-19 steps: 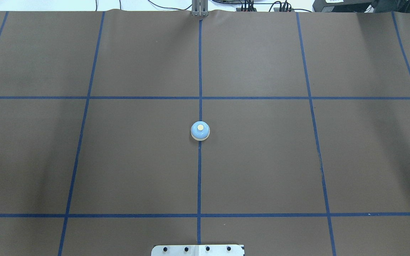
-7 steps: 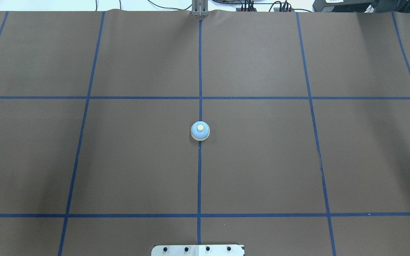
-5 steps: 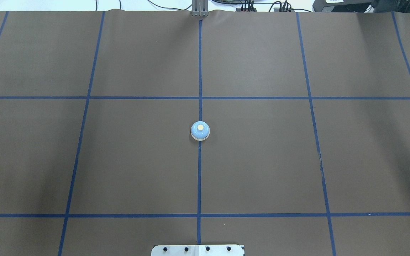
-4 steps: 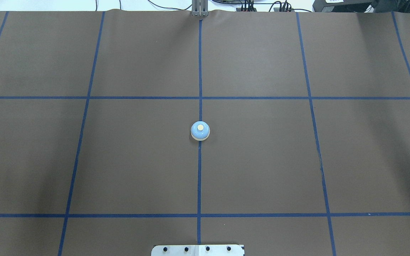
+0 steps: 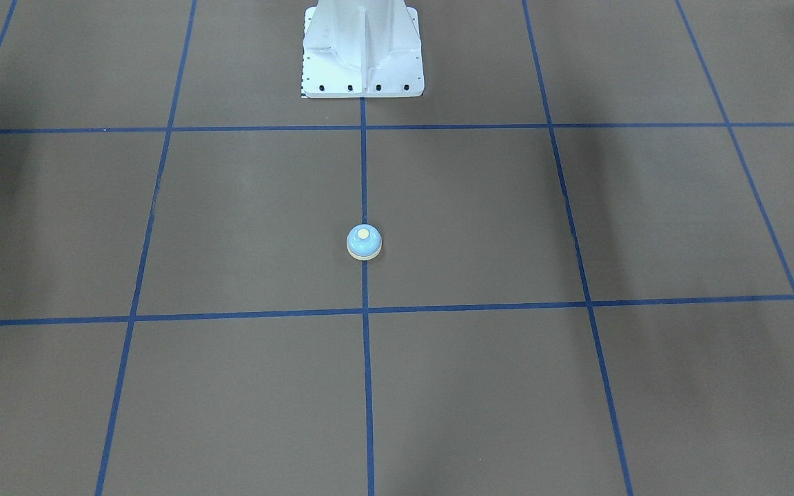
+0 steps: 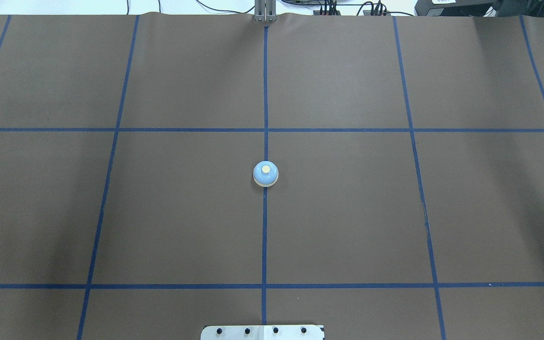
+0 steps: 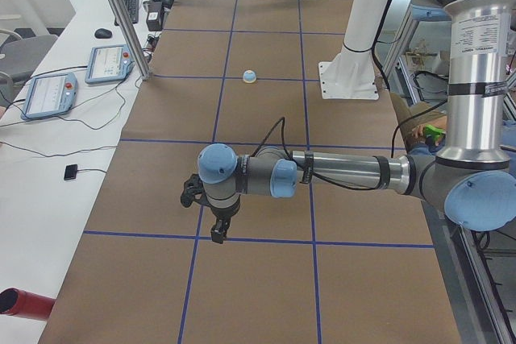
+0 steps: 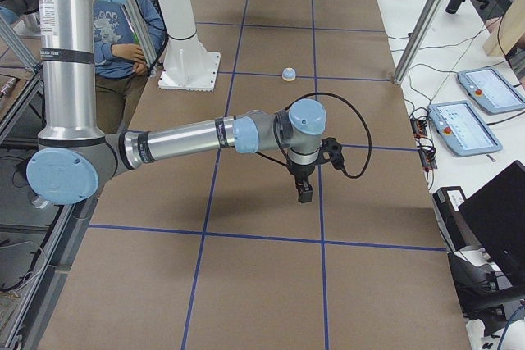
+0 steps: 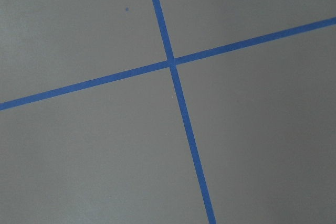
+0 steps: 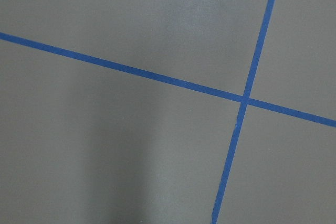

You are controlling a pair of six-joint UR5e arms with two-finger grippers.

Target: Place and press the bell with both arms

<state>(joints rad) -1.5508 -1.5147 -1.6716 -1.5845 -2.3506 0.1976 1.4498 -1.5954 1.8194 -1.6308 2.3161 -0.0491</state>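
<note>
The bell (image 6: 266, 174), a small light-blue dome with a cream base and button, stands upright on the middle blue tape line of the brown mat (image 6: 347, 212). It also shows in the front view (image 5: 364, 242) and small in both side views (image 7: 250, 77) (image 8: 289, 74). My left gripper (image 7: 218, 231) hangs over the mat far from the bell, seen only in the exterior left view. My right gripper (image 8: 304, 193) likewise shows only in the exterior right view. I cannot tell whether either is open or shut. Both wrist views show only mat and tape.
The white pedestal base (image 5: 362, 55) stands on the mat's near side. Metal frame posts (image 7: 121, 14) (image 8: 426, 14) and tablets (image 7: 48, 94) (image 8: 480, 88) flank the far edge. A seated person (image 8: 123, 30) is behind the pedestal.
</note>
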